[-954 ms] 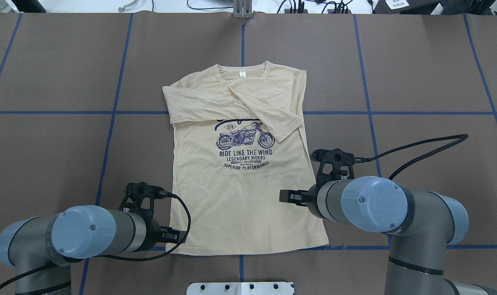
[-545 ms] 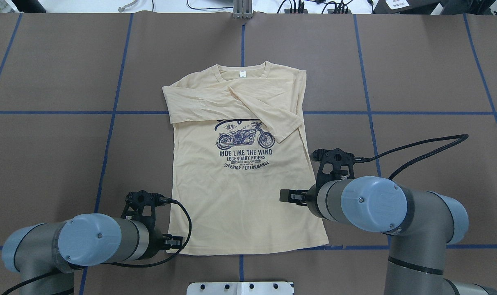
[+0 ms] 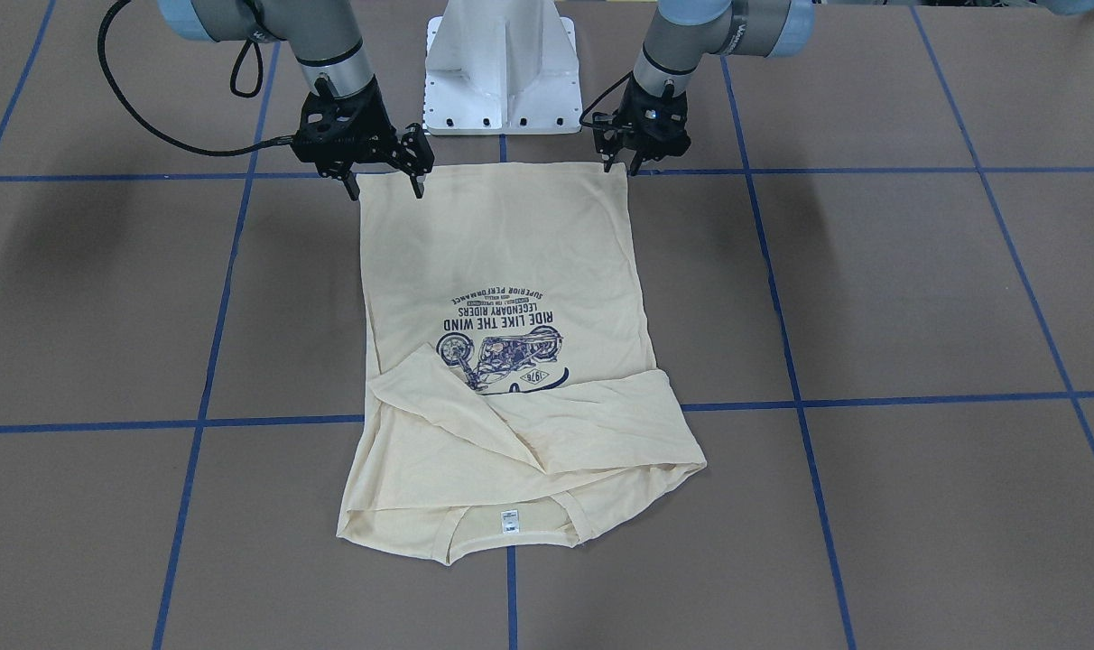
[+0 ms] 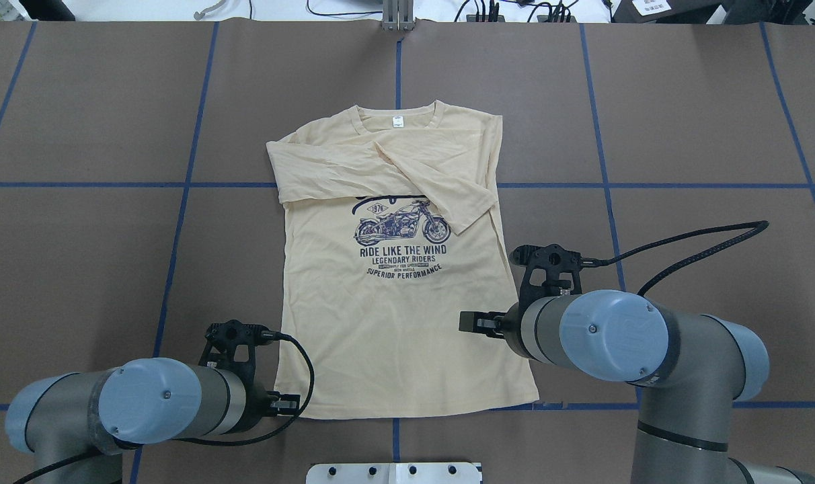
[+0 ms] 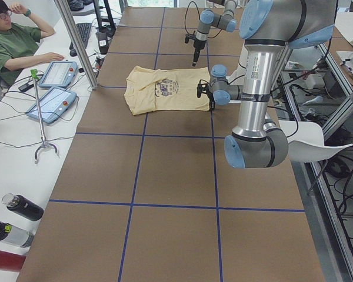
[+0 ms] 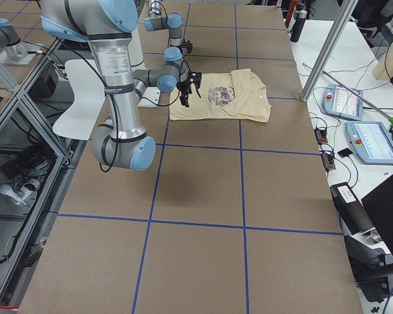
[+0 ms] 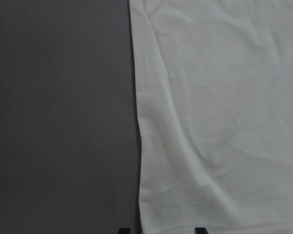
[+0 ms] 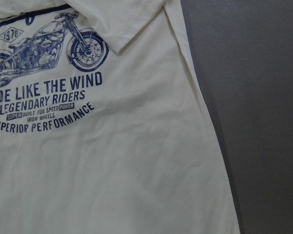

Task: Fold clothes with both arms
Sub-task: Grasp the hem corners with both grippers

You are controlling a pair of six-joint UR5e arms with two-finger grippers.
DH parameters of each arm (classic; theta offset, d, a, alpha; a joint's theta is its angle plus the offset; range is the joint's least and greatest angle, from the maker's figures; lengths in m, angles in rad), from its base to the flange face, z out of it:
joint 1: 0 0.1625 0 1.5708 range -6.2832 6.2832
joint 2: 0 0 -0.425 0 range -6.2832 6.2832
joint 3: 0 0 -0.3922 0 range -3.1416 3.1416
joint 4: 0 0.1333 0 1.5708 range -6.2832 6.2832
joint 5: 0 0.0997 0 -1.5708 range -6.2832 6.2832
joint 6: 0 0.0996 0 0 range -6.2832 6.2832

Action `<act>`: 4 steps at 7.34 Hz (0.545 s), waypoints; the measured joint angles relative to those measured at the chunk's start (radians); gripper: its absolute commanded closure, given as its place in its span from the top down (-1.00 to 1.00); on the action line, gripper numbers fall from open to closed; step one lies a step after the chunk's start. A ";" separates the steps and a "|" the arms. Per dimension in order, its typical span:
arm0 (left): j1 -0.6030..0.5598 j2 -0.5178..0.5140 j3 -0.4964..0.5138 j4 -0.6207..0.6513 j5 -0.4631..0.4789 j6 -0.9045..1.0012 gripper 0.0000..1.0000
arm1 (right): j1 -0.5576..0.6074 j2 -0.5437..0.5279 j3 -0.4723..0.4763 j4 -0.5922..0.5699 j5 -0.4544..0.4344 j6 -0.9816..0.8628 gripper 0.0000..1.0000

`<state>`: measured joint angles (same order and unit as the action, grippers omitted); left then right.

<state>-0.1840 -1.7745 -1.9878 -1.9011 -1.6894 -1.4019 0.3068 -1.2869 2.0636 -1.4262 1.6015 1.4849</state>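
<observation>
Right now your left claw (image 3: 621,168) sits low at the near hem corner of the pale cream-yellow long-sleeved knit shirt (image 4: 394,336). Its two black fingers (image 7: 200,230) are spread, one on either side of the shirt's side edge. Your right claw (image 3: 386,192) hangs higher, over the opposite side of the hem, parted wide and holding nothing. Beyond both claws the shirt lies flat, print side up, on the brown surface (image 4: 683,121) crossed by blue tape lines (image 4: 601,168). Farther from the claws you see the navy motorcycle print (image 4: 402,228), then both sleeves (image 4: 340,171) folded across the chest. Farthest off is the ribbed neckline (image 4: 421,126) with its small white label (image 4: 398,122).
</observation>
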 measured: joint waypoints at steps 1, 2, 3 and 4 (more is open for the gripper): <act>0.006 0.000 0.003 0.000 0.000 0.000 -0.10 | 0.000 0.000 0.000 0.001 0.000 0.000 1.00; 0.010 -0.001 0.006 0.000 0.000 0.000 -0.15 | -0.001 -0.001 0.000 0.001 0.000 0.000 1.00; 0.012 -0.001 0.008 0.000 0.000 0.000 -0.26 | -0.002 -0.001 0.000 0.001 0.000 0.000 1.00; 0.013 -0.001 0.008 0.000 0.000 0.000 -0.62 | -0.002 -0.002 0.000 0.000 -0.001 0.000 1.00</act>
<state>-0.1709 -1.7759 -1.9794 -1.9006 -1.6899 -1.4021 0.3045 -1.2885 2.0632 -1.4257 1.6005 1.4849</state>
